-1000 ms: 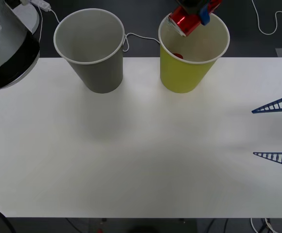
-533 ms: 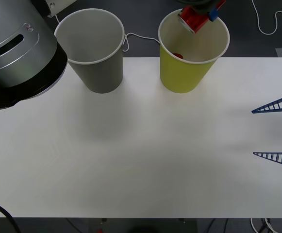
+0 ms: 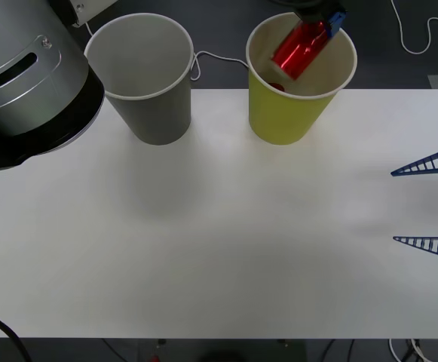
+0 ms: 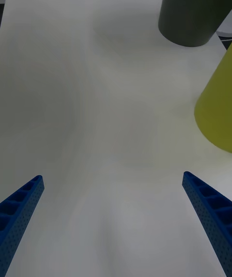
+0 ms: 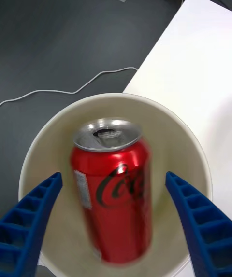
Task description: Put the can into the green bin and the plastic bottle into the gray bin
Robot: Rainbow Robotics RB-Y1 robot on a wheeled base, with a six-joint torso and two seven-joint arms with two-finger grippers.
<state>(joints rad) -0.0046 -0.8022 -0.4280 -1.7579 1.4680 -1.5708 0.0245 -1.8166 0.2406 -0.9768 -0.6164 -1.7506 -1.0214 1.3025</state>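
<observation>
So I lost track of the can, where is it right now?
In the front view the can is tilted inside the mouth of the green bin, at the table's far side, just below the open left claw.

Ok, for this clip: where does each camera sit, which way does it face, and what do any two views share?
Front: above the arms, looking down at the table, both bins and the right gripper, open.
Right wrist: low over the table, facing the gray bin and green bin, own fingers apart.
Left wrist: above the green bin, looking down at the can between the open left gripper.
Shared: the can appears in front and left wrist views.
</observation>
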